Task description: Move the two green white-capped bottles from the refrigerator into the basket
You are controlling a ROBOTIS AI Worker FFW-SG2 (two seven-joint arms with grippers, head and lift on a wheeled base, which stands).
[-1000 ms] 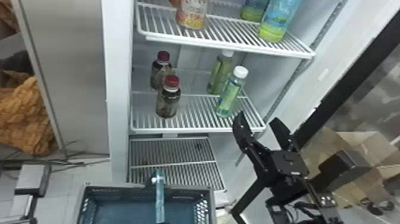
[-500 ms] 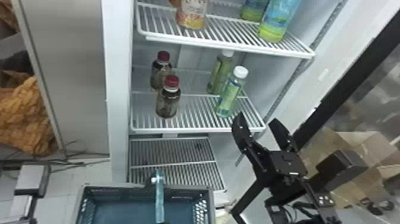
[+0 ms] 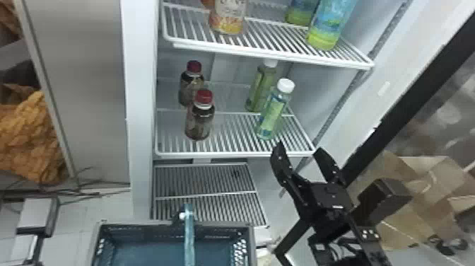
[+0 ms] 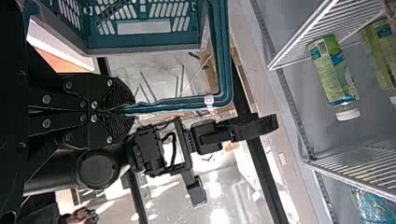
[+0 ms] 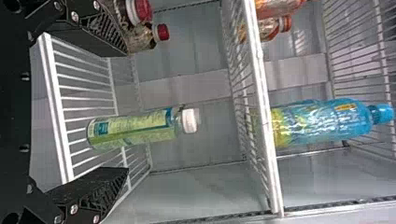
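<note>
**Right gripper [image 3: 300, 148] edges left, bottles still shelved**

Its ribbed fingers, spread apart, have shifted slightly left; the slim, clear front bottle [image 3: 271, 115] stands just beyond them on the wire shelf [image 3: 233, 154], so a grasp seems next. The rear bottle [image 3: 261, 88] is farther from them, probably not touching its neighbour. The left gripper [image 4: 114, 111] is clamped on the smooth handle [image 4: 177, 102] of the perforated basket [image 3: 169, 223].
</note>
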